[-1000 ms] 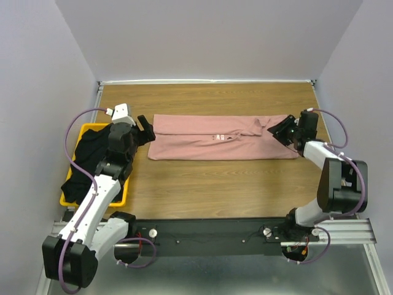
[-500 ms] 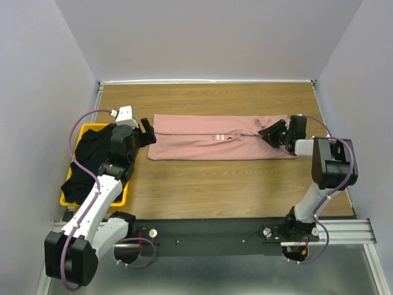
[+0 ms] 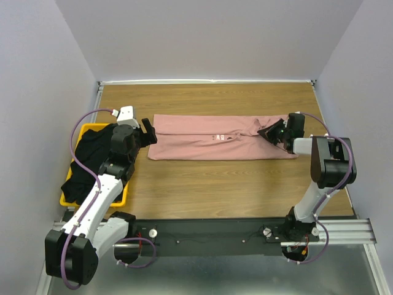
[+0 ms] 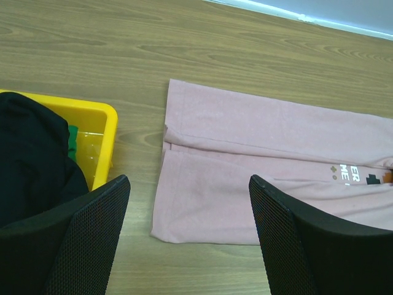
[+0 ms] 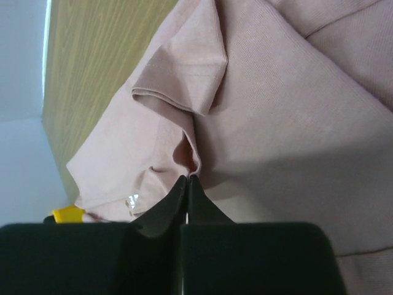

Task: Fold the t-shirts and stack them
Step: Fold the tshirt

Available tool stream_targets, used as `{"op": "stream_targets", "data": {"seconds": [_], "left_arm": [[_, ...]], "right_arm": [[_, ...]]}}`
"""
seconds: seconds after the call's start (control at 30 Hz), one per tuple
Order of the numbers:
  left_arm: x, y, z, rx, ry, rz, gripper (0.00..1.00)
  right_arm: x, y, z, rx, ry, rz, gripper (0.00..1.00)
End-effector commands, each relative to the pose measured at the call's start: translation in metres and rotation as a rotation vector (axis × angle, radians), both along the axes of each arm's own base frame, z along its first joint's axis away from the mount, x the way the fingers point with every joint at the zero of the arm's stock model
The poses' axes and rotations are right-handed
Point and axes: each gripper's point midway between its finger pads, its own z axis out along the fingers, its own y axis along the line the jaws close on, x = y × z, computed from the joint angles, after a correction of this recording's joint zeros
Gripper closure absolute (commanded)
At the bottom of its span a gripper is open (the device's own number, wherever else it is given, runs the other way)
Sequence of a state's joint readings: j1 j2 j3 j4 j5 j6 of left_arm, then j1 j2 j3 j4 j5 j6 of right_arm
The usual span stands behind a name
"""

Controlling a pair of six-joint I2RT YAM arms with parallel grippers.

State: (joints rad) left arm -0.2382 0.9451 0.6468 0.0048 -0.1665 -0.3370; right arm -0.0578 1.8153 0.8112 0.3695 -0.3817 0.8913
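A dusty-pink t-shirt [image 3: 215, 138] lies folded into a long strip across the table, small print near its middle. My right gripper [image 3: 268, 132] sits at the strip's right end, jaws pinched shut on a fold of pink cloth [image 5: 193, 161]. My left gripper [image 3: 146, 131] hovers just off the strip's left end, open, with bare table and the shirt's left end [image 4: 184, 215] between its fingers [image 4: 92, 233]. A black t-shirt [image 3: 89, 157] is heaped in the yellow basket [image 3: 123, 193]; it also shows in the left wrist view as black cloth [image 4: 31, 160].
The yellow basket [image 4: 101, 132] stands at the left table edge beside my left arm, with something green under the black cloth. Grey walls close the table at the back and both sides. Brown wood [image 3: 215, 181] lies between the shirt and the arm bases.
My right gripper moved left onto the shirt's right end and closed on a fold of the cloth. The left gripper hardly moved and stayed open.
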Motion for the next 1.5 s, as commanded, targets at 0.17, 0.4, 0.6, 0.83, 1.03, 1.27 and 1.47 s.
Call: {"op": "stream_targets", "data": {"seconds": [0.17, 0.4, 0.6, 0.83, 1.03, 1.27, 1.47], "left_arm": [[0.002, -0.007, 0.011, -0.014, -0.034, -0.036, 0.14], [0.001, -0.01, 0.01, -0.018, -0.03, -0.053, 0.14], [0.002, -0.014, 0.006, -0.017, -0.018, -0.072, 0.14], [0.004, -0.022, -0.004, -0.023, 0.018, -0.104, 0.14], [0.012, -0.073, -0.003, -0.071, 0.066, -0.229, 0.14], [0.025, -0.178, -0.013, -0.122, 0.147, -0.423, 0.21], [0.023, -0.28, 0.0, -0.143, 0.157, -0.642, 0.32]], "right_arm": [[-0.014, -0.007, 0.028, -0.048, -0.007, -0.062, 0.99], [-0.042, 0.003, 0.019, -0.061, 0.046, -0.073, 0.99], [-0.062, 0.014, -0.004, -0.086, 0.112, -0.054, 0.94], [-0.051, -0.007, 0.018, -0.249, 0.067, -0.025, 0.62], [-0.027, -0.067, 0.046, -0.246, -0.001, -0.089, 0.63], [0.002, -0.085, 0.033, -0.173, -0.03, -0.048, 0.73], [0.019, -0.076, 0.023, -0.095, -0.054, -0.012, 0.76]]}}
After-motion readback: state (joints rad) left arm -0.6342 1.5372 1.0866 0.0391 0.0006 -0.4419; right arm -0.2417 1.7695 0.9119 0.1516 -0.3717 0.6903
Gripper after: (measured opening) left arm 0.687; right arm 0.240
